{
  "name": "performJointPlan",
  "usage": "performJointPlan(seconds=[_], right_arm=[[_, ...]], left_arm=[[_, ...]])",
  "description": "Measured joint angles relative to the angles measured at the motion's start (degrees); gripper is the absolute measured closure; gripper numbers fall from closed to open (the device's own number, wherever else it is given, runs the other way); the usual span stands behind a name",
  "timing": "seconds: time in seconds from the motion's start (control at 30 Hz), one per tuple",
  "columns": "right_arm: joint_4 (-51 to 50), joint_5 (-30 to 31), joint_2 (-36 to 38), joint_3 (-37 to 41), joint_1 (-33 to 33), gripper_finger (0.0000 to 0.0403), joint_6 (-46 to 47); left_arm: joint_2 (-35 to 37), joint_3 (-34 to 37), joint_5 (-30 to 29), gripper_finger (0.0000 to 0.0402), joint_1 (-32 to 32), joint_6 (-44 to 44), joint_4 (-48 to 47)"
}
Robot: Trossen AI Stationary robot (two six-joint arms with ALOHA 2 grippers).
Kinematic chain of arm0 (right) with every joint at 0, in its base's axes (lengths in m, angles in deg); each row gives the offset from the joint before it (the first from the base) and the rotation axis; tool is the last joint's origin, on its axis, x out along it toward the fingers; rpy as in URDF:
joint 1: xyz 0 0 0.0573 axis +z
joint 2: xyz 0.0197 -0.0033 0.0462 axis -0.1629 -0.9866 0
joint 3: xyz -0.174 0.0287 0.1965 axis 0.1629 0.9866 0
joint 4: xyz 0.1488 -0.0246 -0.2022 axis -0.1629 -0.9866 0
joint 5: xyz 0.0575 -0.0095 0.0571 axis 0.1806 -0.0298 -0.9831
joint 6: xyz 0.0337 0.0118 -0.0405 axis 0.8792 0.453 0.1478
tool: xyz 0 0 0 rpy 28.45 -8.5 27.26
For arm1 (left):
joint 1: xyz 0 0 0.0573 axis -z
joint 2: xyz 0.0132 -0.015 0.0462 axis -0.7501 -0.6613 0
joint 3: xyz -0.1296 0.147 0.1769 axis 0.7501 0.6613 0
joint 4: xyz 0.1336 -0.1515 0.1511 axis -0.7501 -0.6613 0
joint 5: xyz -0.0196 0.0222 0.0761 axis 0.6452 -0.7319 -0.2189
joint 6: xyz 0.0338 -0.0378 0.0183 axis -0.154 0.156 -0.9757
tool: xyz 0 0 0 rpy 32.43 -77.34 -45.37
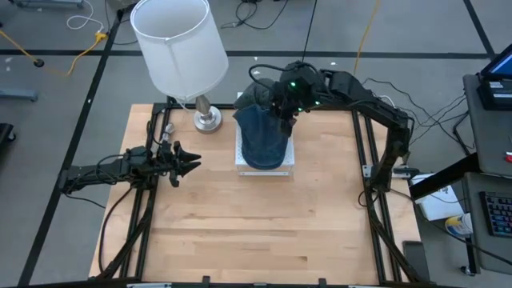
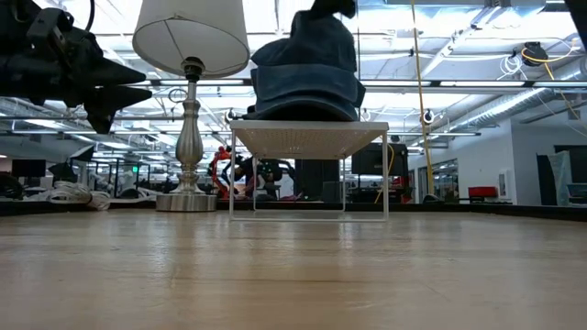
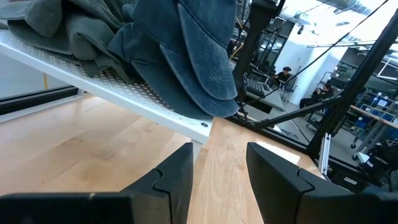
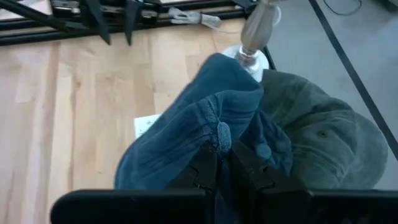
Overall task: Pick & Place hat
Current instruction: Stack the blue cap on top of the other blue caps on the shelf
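Observation:
A blue hat (image 1: 264,136) lies on a white perforated stand (image 2: 307,137) at the table's far middle. Its brim (image 3: 205,74) overhangs the stand's edge. A grey-green hat (image 4: 317,137) lies beside it on the same stand. My right gripper (image 4: 222,152) is above the stand, slanting down, and is shut on the blue hat's crown. My left gripper (image 3: 217,168) waits open near the table's left edge, level, pointing toward the stand (image 3: 124,93) with nothing between its fingers. My right gripper pinches a bunched fold of cloth at the top of the blue hat's crown (image 4: 217,134) between its two fingers. The fingers come from above and the right side, slanting down. The crown is drawn up toward the fingers, while the hat's lower part (image 2: 303,105) rests on the stand.
A table lamp with a white shade (image 1: 180,48) and a silver base (image 1: 208,120) stands just left of the stand. Bare wooden table (image 1: 256,232) stretches toward the near edge. Dark frame rails (image 1: 372,160) run along both sides.

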Motion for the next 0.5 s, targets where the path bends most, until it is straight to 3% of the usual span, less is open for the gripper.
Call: performJointPlan(seconds=[0.5], right_arm=[[2.06, 0.16, -3.27, 2.85, -3.14, 0.0390, -2.91]], left_arm=[[0.02, 0.00, 0.00, 0.0249, 0.00, -0.01, 0.00]])
